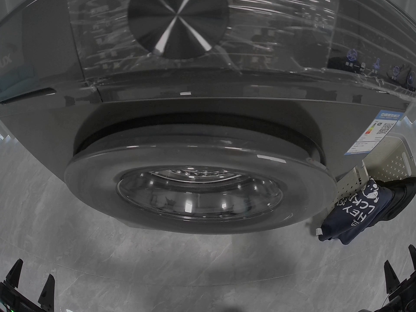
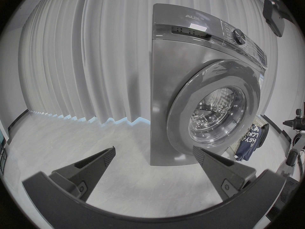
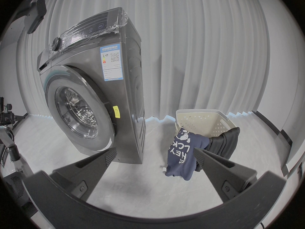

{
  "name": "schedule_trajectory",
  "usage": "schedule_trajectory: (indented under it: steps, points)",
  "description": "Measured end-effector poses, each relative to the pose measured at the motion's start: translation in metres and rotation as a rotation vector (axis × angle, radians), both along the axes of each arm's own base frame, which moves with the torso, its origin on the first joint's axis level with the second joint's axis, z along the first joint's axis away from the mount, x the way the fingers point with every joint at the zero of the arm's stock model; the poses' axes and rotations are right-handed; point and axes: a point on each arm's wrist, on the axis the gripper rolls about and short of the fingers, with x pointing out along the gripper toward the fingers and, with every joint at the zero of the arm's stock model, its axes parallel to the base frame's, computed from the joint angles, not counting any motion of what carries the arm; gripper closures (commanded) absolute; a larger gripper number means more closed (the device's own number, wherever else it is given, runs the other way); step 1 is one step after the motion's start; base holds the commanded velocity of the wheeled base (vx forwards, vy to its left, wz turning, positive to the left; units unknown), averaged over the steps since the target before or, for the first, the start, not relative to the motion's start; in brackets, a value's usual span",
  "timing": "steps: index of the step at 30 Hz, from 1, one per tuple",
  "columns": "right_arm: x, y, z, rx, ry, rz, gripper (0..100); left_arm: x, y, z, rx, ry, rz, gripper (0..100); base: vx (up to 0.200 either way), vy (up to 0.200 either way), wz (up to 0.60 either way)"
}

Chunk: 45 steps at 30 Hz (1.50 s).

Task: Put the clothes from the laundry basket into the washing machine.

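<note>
- the clothes: a navy printed shirt (image 3: 183,153) hangs over the front rim of the laundry basket (image 3: 203,121), most of it draped down the outside wall toward the floor. a black garment (image 3: 227,141) lies over the same rim, touching the shirt on its far side from the machine.
- the basket stands on the floor just beside the washing machine (image 1: 195,109), at about 2 o'clock from you, with the machine dead ahead at 12.
- the machine's round door (image 1: 199,191) stands out from the front, with a dark gap behind its rim, and through the glass the drum looks empty. nothing has gone in.
- right gripper (image 3: 154,150): jaws spread wide, nothing between them, low at 5 o'clock in the head view and well apart from the shirt.
- left gripper (image 2: 153,150): jaws likewise spread and empty, low at 7 o'clock, well apart from the machine.
- step in hand, as judged: the very start. no garment is lifted and the door is not yet opened.
- next move, as judged: the door must come open before any cloth can be loaded. i cannot tell where its handle or catch lies, so find that first.
- after that, the right arm is the natural one for the shirt. take it at the fold on the rim, not by the hanging hem, so that it lifts free without tipping the basket.
</note>
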Motion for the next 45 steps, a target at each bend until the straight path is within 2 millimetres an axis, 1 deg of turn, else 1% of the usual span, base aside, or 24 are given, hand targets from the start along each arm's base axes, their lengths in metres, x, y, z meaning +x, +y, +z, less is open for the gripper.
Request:
schedule_trajectory:
  steps: [6,14,18,21,23,27,30,33,39,45]
  points:
    - [0.000,0.000,0.000,0.000,0.000,-0.002,0,0.000,0.000,0.000,0.001,0.000,0.001,0,0.200,0.000,0.00]
    - [0.000,0.000,0.000,0.000,0.000,0.000,0,0.000,0.000,0.000,0.000,0.000,0.000,0,0.000,0.000,0.00]
    - [0.000,0.000,0.003,0.001,-0.027,0.009,0,0.000,0.000,0.000,0.001,0.000,0.000,0,0.000,0.000,0.00]
    - [-0.005,0.001,0.018,0.013,-0.083,0.030,0,0.000,0.000,0.000,0.001,0.000,0.000,0,0.000,0.000,0.00]
    - [-0.009,0.001,0.030,0.028,-0.106,0.055,0,0.000,0.000,0.000,0.002,0.000,0.000,0,-0.200,0.000,0.00]
    - [-0.006,0.002,0.046,0.063,-0.083,0.105,0,0.000,0.000,0.000,0.002,0.000,0.000,0,-0.050,0.000,0.00]
    - [0.003,0.002,0.056,0.079,-0.034,0.135,0,0.000,0.000,0.000,0.002,0.000,0.000,0,0.000,0.000,0.00]
    - [0.019,0.003,0.068,0.083,0.000,0.156,0,0.000,0.000,0.000,0.002,0.000,0.000,0,0.000,0.000,0.00]
    - [0.060,0.007,0.096,0.093,0.014,0.254,0,0.000,0.000,0.000,0.001,0.000,0.000,0,0.000,0.000,0.00]
    - [0.097,0.024,0.107,0.128,0.104,0.417,0,0.000,0.000,0.000,0.001,0.000,0.000,0,0.000,0.000,0.00]
